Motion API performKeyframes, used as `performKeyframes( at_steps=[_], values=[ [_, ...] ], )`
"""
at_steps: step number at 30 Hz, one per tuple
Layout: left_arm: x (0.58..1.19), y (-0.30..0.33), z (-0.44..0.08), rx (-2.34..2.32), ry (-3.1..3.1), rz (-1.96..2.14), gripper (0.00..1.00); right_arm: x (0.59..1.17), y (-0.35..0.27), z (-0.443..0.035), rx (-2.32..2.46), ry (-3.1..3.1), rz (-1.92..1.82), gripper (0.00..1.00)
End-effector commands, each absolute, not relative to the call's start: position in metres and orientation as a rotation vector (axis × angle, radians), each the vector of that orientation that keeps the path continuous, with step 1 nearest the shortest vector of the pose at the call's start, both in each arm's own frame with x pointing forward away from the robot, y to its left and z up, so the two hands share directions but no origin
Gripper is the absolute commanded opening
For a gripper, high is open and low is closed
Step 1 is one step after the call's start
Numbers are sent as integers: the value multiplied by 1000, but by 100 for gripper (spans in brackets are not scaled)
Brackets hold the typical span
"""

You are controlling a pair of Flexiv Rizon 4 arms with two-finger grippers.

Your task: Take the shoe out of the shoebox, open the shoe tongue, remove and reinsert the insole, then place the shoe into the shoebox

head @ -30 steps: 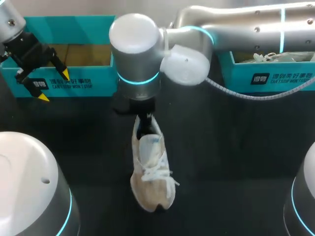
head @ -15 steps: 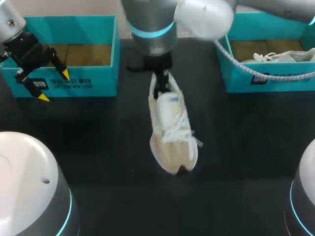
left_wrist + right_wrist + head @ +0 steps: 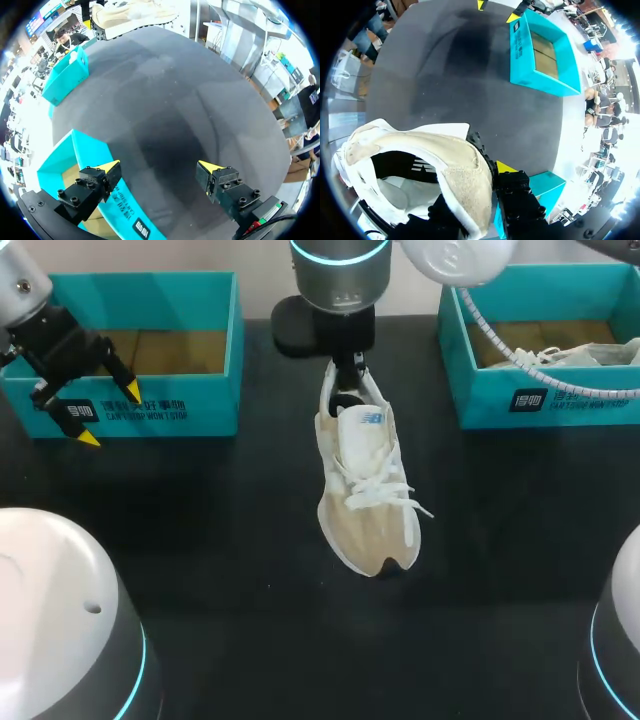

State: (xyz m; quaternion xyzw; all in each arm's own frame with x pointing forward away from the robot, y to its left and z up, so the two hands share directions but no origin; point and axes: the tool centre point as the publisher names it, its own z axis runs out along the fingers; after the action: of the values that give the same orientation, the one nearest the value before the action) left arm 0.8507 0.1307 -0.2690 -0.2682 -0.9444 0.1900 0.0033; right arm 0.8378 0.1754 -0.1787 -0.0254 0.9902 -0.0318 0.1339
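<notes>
Head camera: the right arm comes in from the far right and reaches past the middle. The right gripper (image 3: 346, 380) pinches the heel of the shoe (image 3: 365, 485), with one finger down inside the opening and the other behind the heel. The shoe is cream and white. It hangs in the air between the two boxes with its heel far, its toe near and its laces up. The toe is clear of the black table (image 3: 220, 540). At far left stands the left shoebox (image 3: 205, 415), teal, with a bare brown floor. The left gripper (image 3: 108, 412) hangs at the box's near left wall with its yellow tips spread, holding nothing. At far right the right shoebox (image 3: 495, 400) holds something white and crumpled that I cannot make out.

Left wrist camera: the left gripper (image 3: 159, 169) has its fingers wide apart with only table between them. One finger sits over the teal wall of the left shoebox (image 3: 95, 165). Well ahead, across the dark table, the shoe (image 3: 132, 17) shows side-on with its sole downward. The right shoebox (image 3: 65, 75) stands off to one side of it.

Right wrist camera: the heel collar of the shoe (image 3: 447, 160) fills the space at the gripper. A yellow-tipped finger (image 3: 506, 168) presses on the outside of the heel, and the other finger is hidden inside the shoe. Ahead across the table lies the left shoebox (image 3: 542, 55), open and empty. Two yellow tips of the left gripper (image 3: 496, 10) sit just beyond it. A teal corner of the right shoebox (image 3: 547, 185) sits just beside the finger.
</notes>
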Motion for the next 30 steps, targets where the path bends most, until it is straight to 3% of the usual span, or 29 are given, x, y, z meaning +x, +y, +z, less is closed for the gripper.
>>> performKeyframes(
  at_steps=[1,9,21,30],
  values=[
    [850,131,-268,-841,-2962,592,100,856,159,-158,22,2826,-111,0],
    [850,131,-268,-841,-2962,592,100,914,96,-116,-19,2796,-170,0],
    [850,131,-268,-841,-2962,592,100,1012,4,-98,-86,2809,-180,0],
    [850,131,-268,-841,-2962,592,100,1012,4,-98,-86,2809,-180,0]
  ],
)
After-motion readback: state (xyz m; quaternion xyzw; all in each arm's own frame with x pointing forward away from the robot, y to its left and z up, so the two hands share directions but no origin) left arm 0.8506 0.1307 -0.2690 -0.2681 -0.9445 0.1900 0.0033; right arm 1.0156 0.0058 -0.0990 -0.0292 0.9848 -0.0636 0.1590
